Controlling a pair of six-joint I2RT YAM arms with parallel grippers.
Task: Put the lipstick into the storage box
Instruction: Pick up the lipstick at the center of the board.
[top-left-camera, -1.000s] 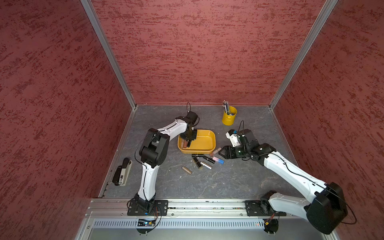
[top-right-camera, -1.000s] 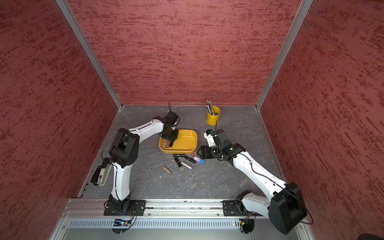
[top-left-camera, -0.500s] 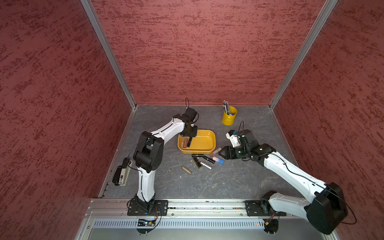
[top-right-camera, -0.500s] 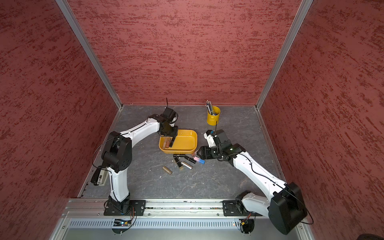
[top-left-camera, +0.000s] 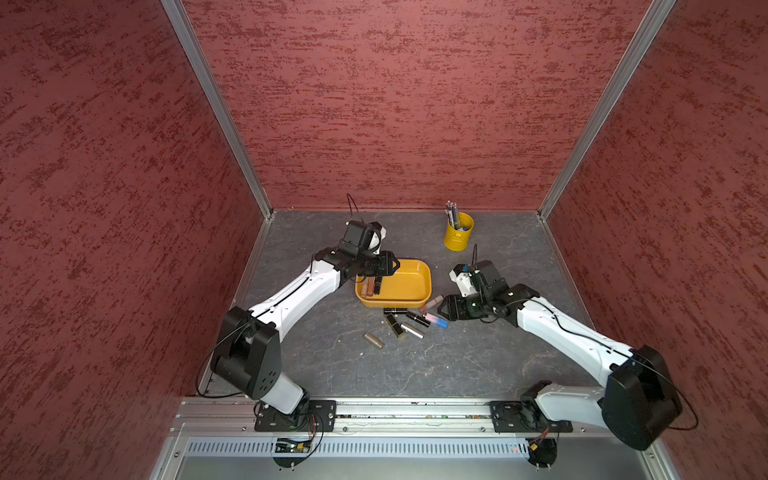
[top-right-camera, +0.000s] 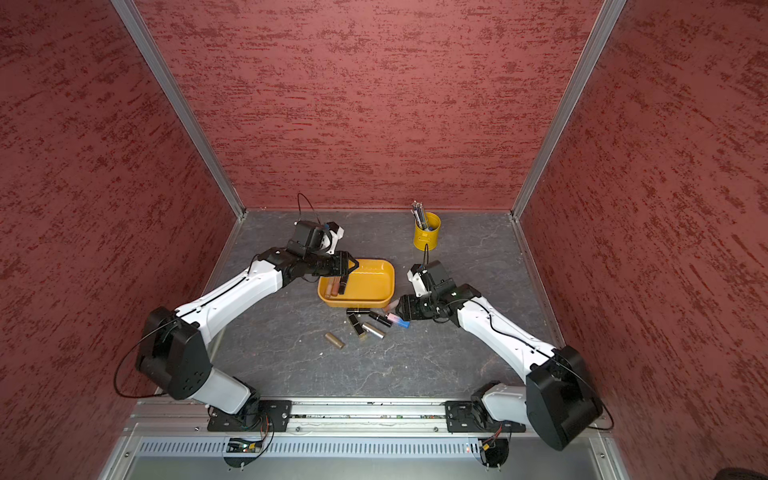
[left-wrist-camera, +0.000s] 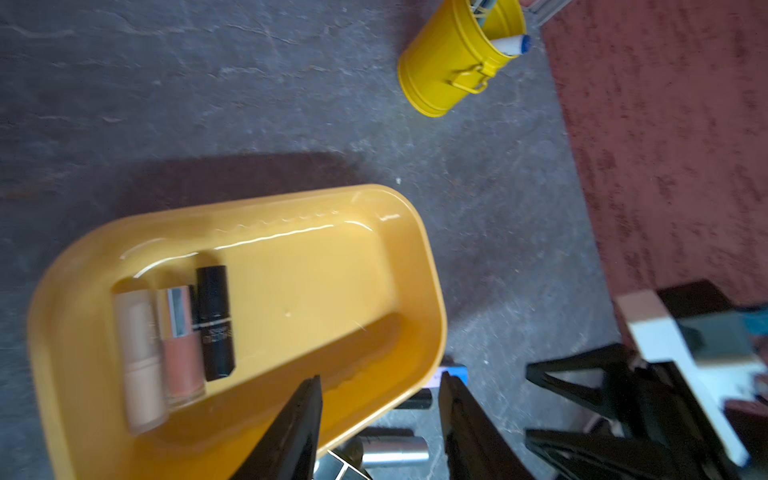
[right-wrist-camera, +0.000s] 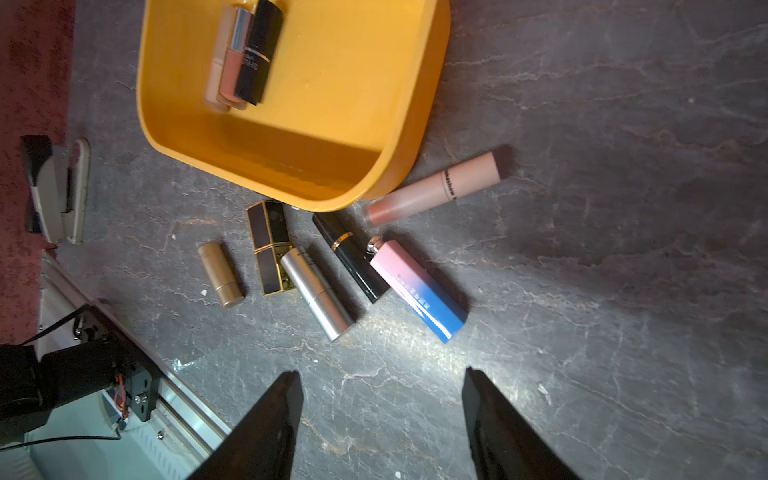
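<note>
1. In both top views the storage box sits mid-desk. A few finished lipsticks lie at the end of the box nearer the left arm. The left pincer hangs over that end. The right pincer hovers beside the loose lipsticks in front of the box. Neither pincer's opening can be read at this size.

2. In the left wrist view the left pincer's jaws stand moderately apart over the box's rim, with nothing between them. Inside the box a beige lipstick, a coral lipstick and a black lipstick lie flat in a touching row. The yellow pen cup stands well apart.

3. In the right wrist view the right pincer's jaws are wide and empty above bare desk, short of the loose pieces.
   - The pink-and-blue lipstick is nearest and lies along a slim black tube.
   - A silver lipstick is just beside a black-and-gold square case.
   - A gold lipstick lies alone.
   - A nude gloss tube rests against the box wall.
   - All of these look small, light, rigid and glossy, so the round ones will likely roll or slip under a glancing touch.
   - I would close across the mid-barrel, square to the long axis, and keep off the cap end, which might pull loose.
   - The flat-sided pink-and-blue lipstick should seat best, but one finger must wedge in beside the black tube.
   - The gold lipstick offers the clearest approach.
</note>
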